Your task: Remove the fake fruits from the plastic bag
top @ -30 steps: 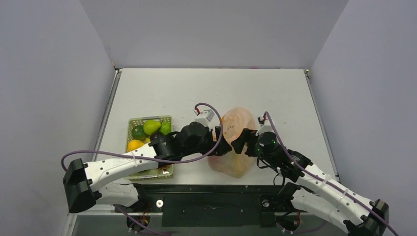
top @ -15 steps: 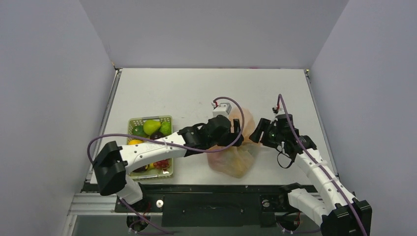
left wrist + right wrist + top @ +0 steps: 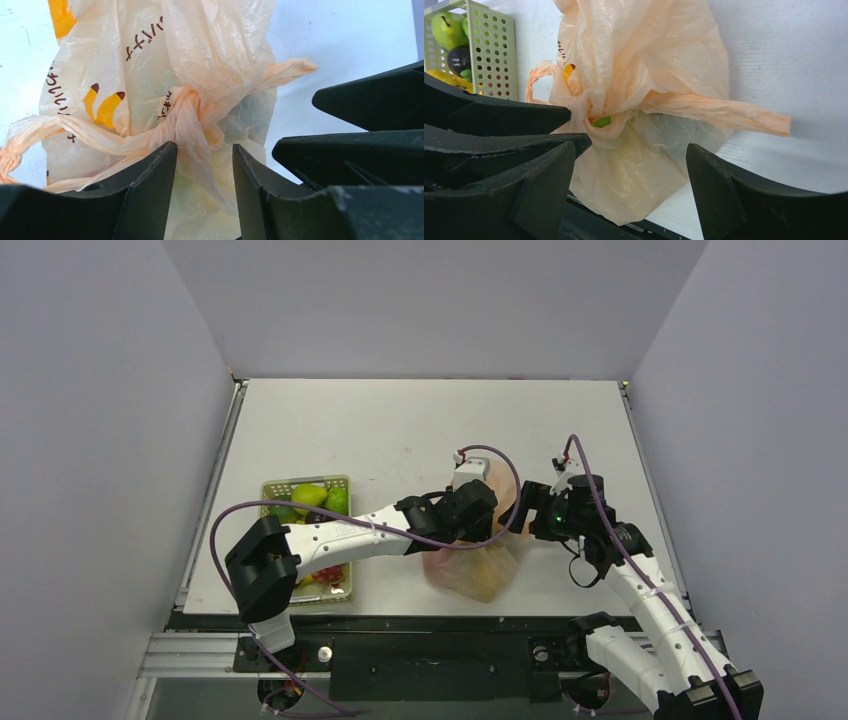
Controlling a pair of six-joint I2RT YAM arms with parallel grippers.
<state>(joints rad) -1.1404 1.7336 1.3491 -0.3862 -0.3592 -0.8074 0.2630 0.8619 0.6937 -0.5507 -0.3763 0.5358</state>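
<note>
While the plastic bag (image 3: pixel 470 575) lies tied shut just right of the green basket (image 3: pixel 268 483), nothing is coming out of it yet; a sliver of green fruit (image 3: pixel 601 121) peeps through a gap under the knot (image 3: pixel 187 107), and the rest of the contents I cannot make out. Reaching past the basket, the left gripper (image 3: pixel 202 150) straddles the twisted strand below the knot, jaws apart with plastic between them and not clamped, as far as I can tell; the right gripper (image 3: pixel 631 150) hovers at the bag's side away from the basket, jaws wide apart, holding nothing. By my reckoning the step is undoing the knot; next the left jaws should close on the strand while the right takes the loose handle (image 3: pixel 724 112) and draws it away from the basket, gently, since thin plastic tears.
</note>
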